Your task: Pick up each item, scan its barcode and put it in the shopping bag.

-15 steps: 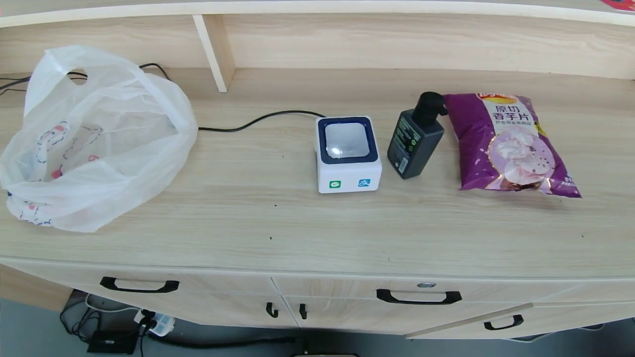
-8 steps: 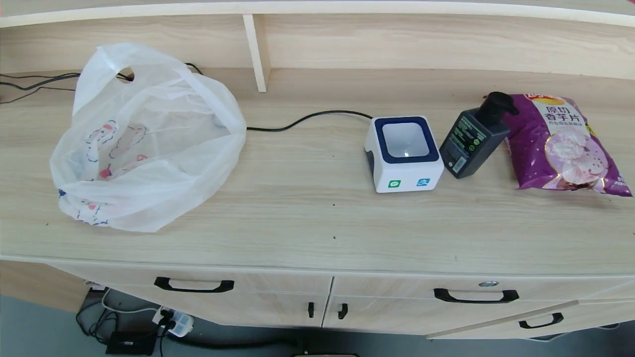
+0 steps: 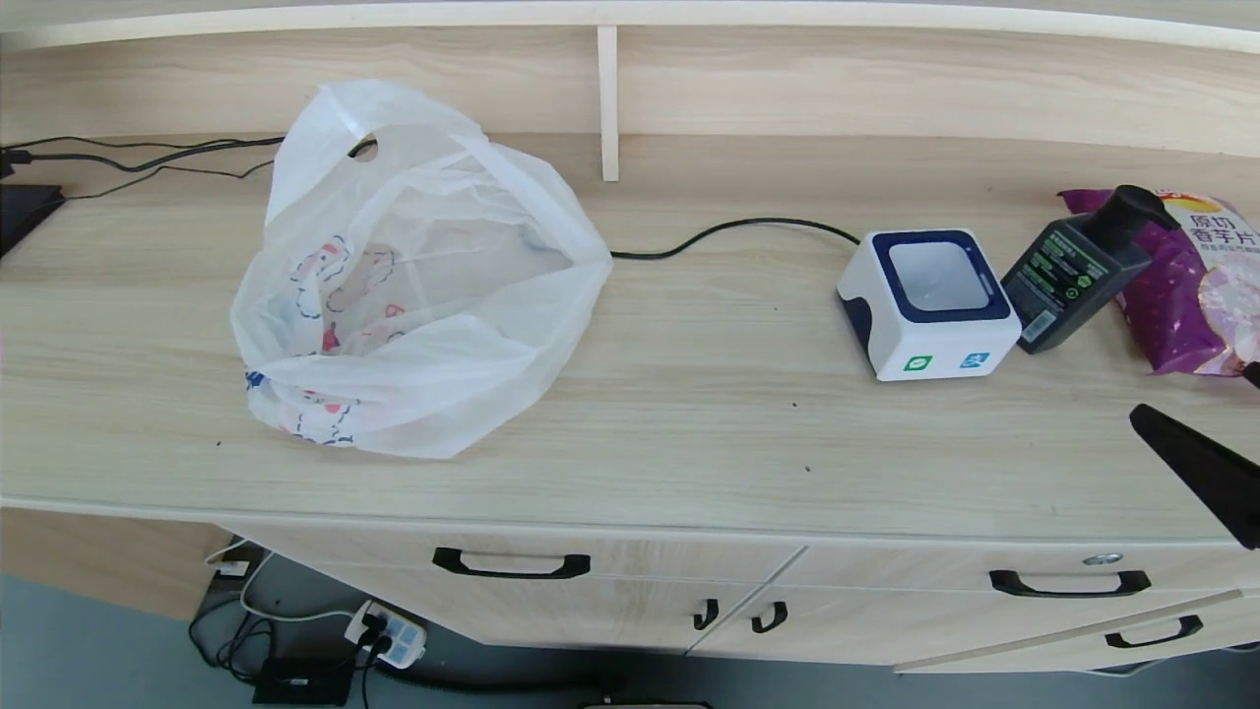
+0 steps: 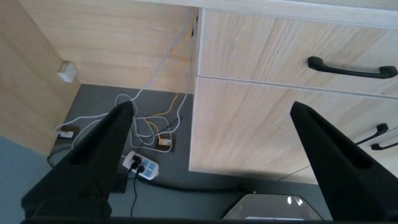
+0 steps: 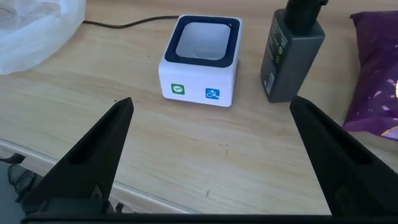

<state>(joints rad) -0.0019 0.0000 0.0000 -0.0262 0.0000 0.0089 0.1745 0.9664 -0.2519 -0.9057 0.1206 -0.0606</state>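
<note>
A white plastic shopping bag [image 3: 413, 286] lies open on the wooden counter [image 3: 689, 433], left of centre. To its right stands the white scanner [image 3: 930, 305] with a blue-rimmed window. A dark pump bottle [image 3: 1073, 276] stands beside it, then a purple chips bag [image 3: 1196, 295] at the edge. My right gripper [image 3: 1194, 394] hovers open over the counter's front, short of the scanner [image 5: 200, 62], bottle [image 5: 291, 53] and chips bag [image 5: 376, 81], holding nothing. My left gripper [image 4: 211, 109] is open below counter height, facing the drawer fronts.
A black cable [image 3: 728, 231] runs from the scanner behind the bag. A shelf divider [image 3: 608, 98] rises at the back. Drawers with black handles [image 3: 512, 563] line the front. Cables and a power strip [image 3: 394, 645] lie on the floor below.
The whole picture has shifted right, so the camera has moved left. A finger of my right gripper has come into view at the lower right. The items on the counter lie as before.
</note>
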